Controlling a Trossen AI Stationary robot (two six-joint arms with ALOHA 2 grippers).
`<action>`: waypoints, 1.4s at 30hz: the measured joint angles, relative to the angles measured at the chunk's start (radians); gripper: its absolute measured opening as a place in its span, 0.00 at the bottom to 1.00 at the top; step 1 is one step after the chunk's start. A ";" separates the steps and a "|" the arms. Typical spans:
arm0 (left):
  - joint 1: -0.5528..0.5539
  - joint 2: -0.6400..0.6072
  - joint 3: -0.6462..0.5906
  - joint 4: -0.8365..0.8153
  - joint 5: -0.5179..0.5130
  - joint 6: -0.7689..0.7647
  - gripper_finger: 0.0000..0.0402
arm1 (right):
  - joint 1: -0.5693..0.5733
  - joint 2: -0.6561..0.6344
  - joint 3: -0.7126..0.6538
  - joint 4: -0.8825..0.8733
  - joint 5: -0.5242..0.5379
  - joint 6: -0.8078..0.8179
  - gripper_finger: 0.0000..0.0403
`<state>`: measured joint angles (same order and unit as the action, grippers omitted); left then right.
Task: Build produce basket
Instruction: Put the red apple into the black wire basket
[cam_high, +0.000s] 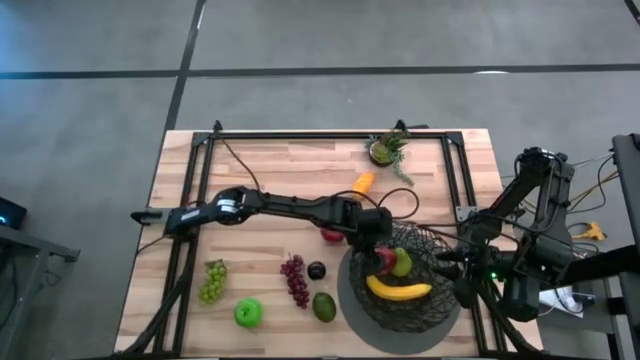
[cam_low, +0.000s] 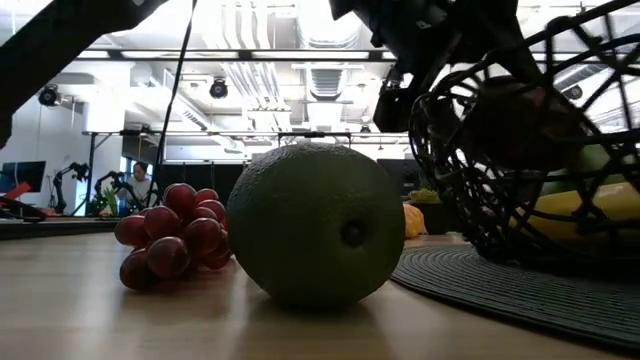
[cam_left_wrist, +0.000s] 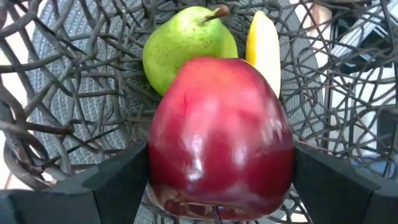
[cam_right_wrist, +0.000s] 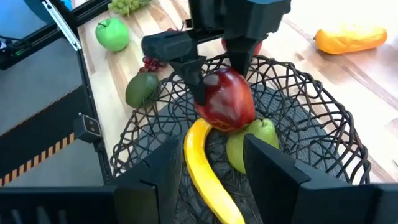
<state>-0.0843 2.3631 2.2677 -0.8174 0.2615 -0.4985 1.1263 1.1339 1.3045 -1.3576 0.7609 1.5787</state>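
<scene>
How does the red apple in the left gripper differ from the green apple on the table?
The glossy red apple hangs over the dark woven wire basket, clamped in the left gripper; the round green apple lies untouched on the wooden table, far from the basket. Red apple: elongated; green: rounder. Both are whole fruits.

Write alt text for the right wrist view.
The left hand holds a red apple over the wire basket, above a banana and green pear. The right hand waits open nearby.

two red apples (cam_high: 384, 259) (cam_high: 331, 236), one green apple (cam_high: 248, 313), one banana (cam_high: 399, 290), one pear (cam_high: 402, 263), two grape bunches (cam_high: 295, 279) (cam_high: 213, 280), one avocado (cam_high: 324, 306), one plum (cam_high: 316, 270), one basket (cam_high: 438, 300)
</scene>
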 joint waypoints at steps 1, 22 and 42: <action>0.003 0.000 0.000 -0.001 0.001 -0.012 0.84 | 0.000 0.000 0.000 0.001 0.000 -0.004 0.39; 0.019 -0.004 0.009 0.060 0.069 -0.067 0.84 | 0.000 0.000 -0.001 0.001 0.002 -0.007 0.39; 0.025 -0.007 0.040 -0.071 0.071 -0.059 0.84 | 0.000 0.000 -0.001 0.006 0.028 0.000 0.39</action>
<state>-0.0589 2.3558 2.3082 -0.8883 0.3325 -0.5573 1.1259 1.1343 1.3033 -1.3521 0.7891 1.5784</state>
